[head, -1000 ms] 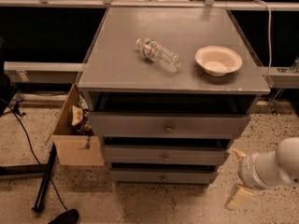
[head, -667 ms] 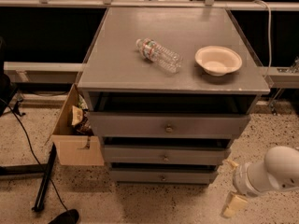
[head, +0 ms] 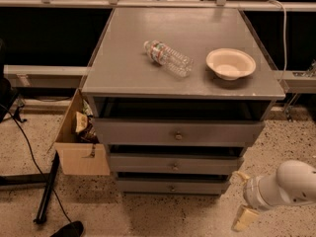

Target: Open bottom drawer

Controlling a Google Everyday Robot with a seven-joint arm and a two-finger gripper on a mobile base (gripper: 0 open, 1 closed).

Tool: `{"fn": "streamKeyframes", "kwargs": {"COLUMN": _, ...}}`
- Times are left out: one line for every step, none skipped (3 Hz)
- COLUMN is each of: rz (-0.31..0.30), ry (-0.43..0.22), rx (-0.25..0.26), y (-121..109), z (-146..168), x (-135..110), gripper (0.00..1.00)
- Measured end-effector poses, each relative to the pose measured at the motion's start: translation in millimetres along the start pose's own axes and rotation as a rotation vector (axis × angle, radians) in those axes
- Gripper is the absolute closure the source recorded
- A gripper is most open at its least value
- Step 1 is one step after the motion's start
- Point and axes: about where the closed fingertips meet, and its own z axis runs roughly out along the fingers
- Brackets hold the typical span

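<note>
Against a second ago, my arm has sunk lower and drifted a little nearer the cabinet. The drawers, bottle and bowl lie just as they did. My gripper now hangs low at the cabinet's right front corner, though still well above the floor. Its two pale tan fingers are spread apart with nothing between them and touch nothing. The upper finger sits just beside the right end of the bottom drawer.

That drawer is the lowest and slimmest of three flat grey fronts, and a small round metal knob sits at its middle. On the matte grey top a clear ribbed plastic bottle lies on its side. A shallow cream bowl stands well apart to its right. An open brown cardboard box leans against the cabinet's left side, on speckled stone flooring.
</note>
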Motion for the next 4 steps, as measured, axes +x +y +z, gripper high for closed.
{"fn": "streamKeyframes", "kwargs": {"rz": -0.023, "ry": -0.035, "rx": 0.018, "y": -5.0, "z": 33.2, "x": 9.3, "gripper": 0.0}}
{"fn": "streamKeyframes", "kwargs": {"rz": -0.021, "ry": -0.059, "rx": 0.021, "y": -11.5, "z": 71.7, "x": 20.7, "gripper": 0.0}}
{"fn": "streamKeyframes", "kwargs": {"rz": 0.01, "ry": -0.1, "rx": 0.004, "y": -16.1, "z": 120.0, "x": 39.9, "gripper": 0.0}}
{"fn": "streamKeyframes", "kwargs": {"rz": 0.043, "ry": -0.142, "rx": -0.026, "y": -17.5, "z": 159.3, "x": 54.6, "gripper": 0.0}}
